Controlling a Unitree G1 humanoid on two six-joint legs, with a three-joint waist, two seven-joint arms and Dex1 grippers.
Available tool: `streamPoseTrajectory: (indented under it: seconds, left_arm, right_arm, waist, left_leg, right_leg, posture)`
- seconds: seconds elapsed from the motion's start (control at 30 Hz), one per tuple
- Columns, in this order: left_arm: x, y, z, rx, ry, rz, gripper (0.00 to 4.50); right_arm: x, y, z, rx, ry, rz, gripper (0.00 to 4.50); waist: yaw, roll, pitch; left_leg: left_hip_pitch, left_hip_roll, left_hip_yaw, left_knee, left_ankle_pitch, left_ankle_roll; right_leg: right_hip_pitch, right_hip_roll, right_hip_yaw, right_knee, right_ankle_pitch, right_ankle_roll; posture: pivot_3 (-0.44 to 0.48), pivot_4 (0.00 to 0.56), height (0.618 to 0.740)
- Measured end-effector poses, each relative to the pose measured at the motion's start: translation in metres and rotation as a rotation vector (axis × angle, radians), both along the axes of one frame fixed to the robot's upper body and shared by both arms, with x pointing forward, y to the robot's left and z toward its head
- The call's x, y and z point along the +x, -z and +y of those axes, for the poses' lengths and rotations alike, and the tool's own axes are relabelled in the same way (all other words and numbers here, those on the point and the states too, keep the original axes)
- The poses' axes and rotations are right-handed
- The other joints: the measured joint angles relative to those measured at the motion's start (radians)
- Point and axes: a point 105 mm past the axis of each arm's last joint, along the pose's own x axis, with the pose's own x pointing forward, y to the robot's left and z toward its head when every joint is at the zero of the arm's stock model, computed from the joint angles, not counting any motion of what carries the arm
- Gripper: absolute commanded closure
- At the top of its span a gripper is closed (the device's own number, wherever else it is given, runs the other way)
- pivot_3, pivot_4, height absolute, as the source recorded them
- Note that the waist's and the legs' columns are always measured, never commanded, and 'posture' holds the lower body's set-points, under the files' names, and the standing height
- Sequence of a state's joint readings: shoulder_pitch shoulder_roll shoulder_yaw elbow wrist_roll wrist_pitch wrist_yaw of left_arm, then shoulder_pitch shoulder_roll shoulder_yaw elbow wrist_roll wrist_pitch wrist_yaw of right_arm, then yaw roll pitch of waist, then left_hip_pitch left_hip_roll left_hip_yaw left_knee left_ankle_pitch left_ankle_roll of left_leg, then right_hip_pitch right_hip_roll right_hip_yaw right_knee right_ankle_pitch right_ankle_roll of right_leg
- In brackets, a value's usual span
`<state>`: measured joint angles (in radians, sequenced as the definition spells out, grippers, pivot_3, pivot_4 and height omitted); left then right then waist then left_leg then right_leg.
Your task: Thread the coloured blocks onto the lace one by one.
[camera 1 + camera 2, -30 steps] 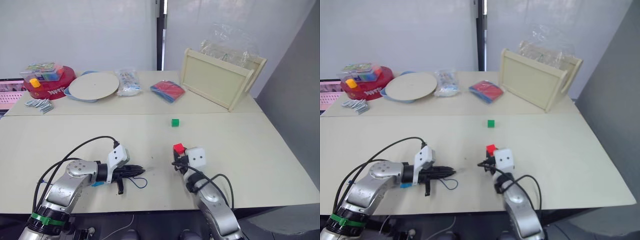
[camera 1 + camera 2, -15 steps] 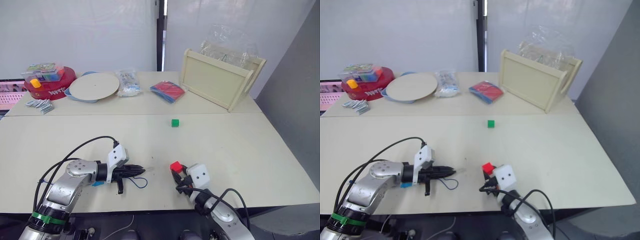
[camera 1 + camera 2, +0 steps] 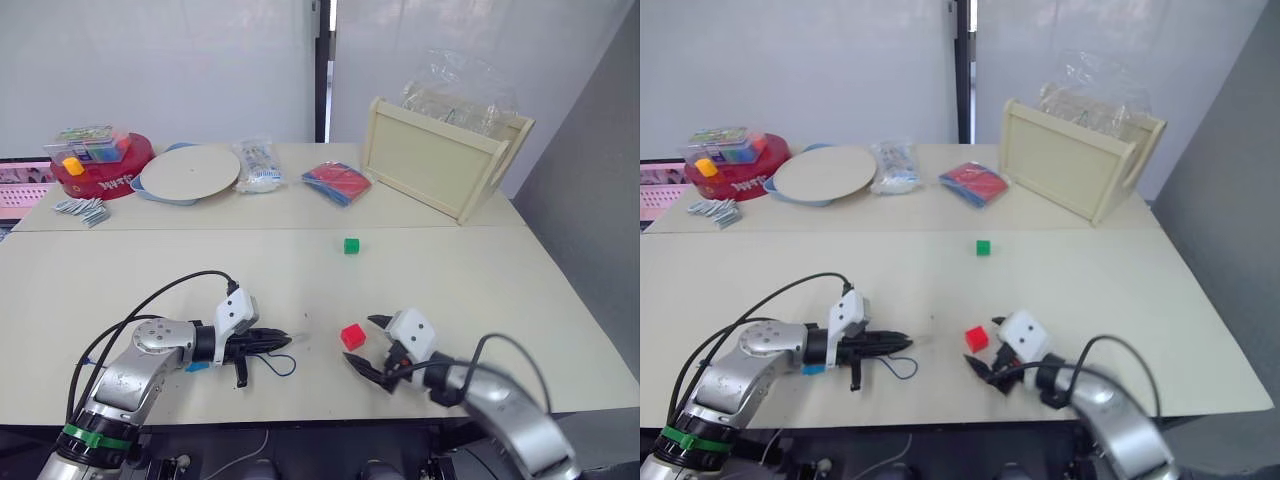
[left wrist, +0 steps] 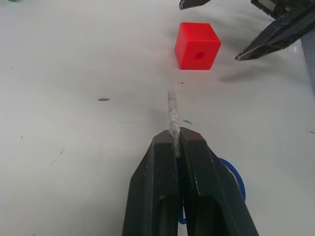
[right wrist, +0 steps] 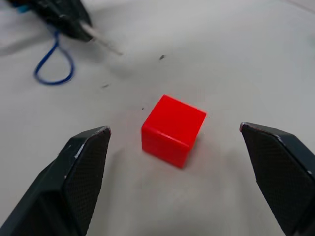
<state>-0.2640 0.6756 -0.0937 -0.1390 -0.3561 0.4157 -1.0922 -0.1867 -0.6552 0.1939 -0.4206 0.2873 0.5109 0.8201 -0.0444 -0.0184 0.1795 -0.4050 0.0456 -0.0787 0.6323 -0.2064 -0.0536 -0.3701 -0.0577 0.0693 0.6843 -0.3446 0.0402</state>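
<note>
- Changed since earlier: the small red plastic cube with a hole (image 3: 352,336) was held up in the right gripper (image 3: 376,350); now it sits released on the tabletop (image 3: 500,290), and the right arm has swung out toward the front right edge.
- Right gripper fingers (image 5: 83,167) spread wide, empty, one on each side of the red cube and clear of it, low over the surface.
- Left gripper (image 3: 280,342) unchanged: fingers (image 4: 165,172) pinched shut on the thin dark blue lace (image 3: 279,364), gripping it at its pale stiff tip (image 4: 172,110), which sticks out toward the red cube; gap between tip and cube.
- Hole in the cube's side faces the tip in the left wrist view.
- Rest of lace lies as a small loop on the tabletop just beside the left fingers, near the front edge.
- Small green cube (image 3: 350,245) alone mid-tabletop, well apart from both grippers.
- Open room: bare surface all around the red cube, across the middle and toward the right edge.
- Far edge clutter: red round tub with a clear box of bits on top (image 3: 97,168) at far left corner, pale round plate (image 3: 189,171), clear packet (image 3: 257,164), red and blue flat packet (image 3: 336,182), pale wooden tray stood on edge (image 3: 440,158) with clear plastic bag behind, at far right.
- Cream tabletop with a seam across, few dark specks; white wall behind.
</note>
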Motion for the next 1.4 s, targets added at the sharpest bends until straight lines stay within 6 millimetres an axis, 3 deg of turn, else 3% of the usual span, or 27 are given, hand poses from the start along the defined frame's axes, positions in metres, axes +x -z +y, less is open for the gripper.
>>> streamPoseTrajectory:
  seconds: [0.2,0.4,0.53,0.63,0.83,0.87,1.4]
  left_arm:
    - [-0.002,-0.001,0.000,0.006,0.009,0.000,4.50]
    - [-0.009,-0.001,0.000,0.019,0.011,0.002,4.50]
    - [-0.017,-0.006,-0.011,0.001,0.039,-0.012,4.50]
    - [-0.022,-0.008,-0.015,-0.005,0.049,-0.012,4.50]
    - [-0.024,-0.006,-0.016,-0.002,0.046,-0.001,4.50]
    - [-0.025,-0.005,-0.016,-0.001,0.047,0.001,4.50]
    - [-0.018,0.002,-0.034,0.047,0.121,0.003,4.50]
  right_arm:
    - [0.035,-0.020,0.003,-0.096,-0.273,0.029,0.04]
    - [0.039,-0.003,0.008,-0.170,-0.506,0.060,0.04]
    - [0.043,0.002,0.015,-0.144,-0.589,0.036,0.04]
    - [0.047,0.004,0.013,-0.160,-0.602,0.033,0.86]
    - [0.046,0.011,0.008,-0.162,-0.602,0.049,3.03]
    - [0.046,0.011,0.008,-0.158,-0.600,0.050,3.22]
    - [0.025,0.015,0.018,-0.104,-0.449,0.062,3.34]
  waist:
    - [-0.003,0.000,0.000]
    - [0.006,0.000,0.000]
    - [0.002,0.000,0.000]
    - [0.002,0.000,0.000]
    - [0.003,0.000,0.000]
    - [0.003,0.000,0.000]
    - [0.001,0.000,0.000]
  left_leg:
    - [0.000,0.001,0.000,0.001,0.000,0.000]
    - [-0.003,0.000,0.000,0.004,0.000,0.000]
    - [-0.003,0.000,0.000,0.005,0.000,0.000]
    - [-0.002,0.000,0.000,0.006,0.000,0.000]
    - [-0.002,0.000,0.000,0.006,0.000,0.000]
    - [-0.002,0.000,0.000,0.006,0.000,0.000]
    - [-0.002,0.000,0.000,0.006,0.000,0.000]
  right_leg:
    - [0.000,0.000,0.000,-0.001,0.000,0.000]
    - [0.000,-0.001,0.000,-0.003,0.000,0.000]
    - [0.000,-0.001,0.000,-0.001,0.000,0.000]
    - [0.001,-0.001,0.000,-0.001,0.000,0.000]
    - [0.001,-0.001,0.000,-0.001,0.000,0.000]
    - [0.001,-0.001,0.000,-0.001,0.000,0.000]
    - [0.001,0.000,0.000,0.000,0.000,0.000]
  posture:
    - [0.000,0.150,0.740]
    - [0.000,0.150,0.740]
    - [0.000,0.150,0.740]
    - [0.000,0.150,0.740]
    - [0.000,0.150,0.740]
    - [0.000,0.150,0.740]
    - [0.000,0.150,0.740]
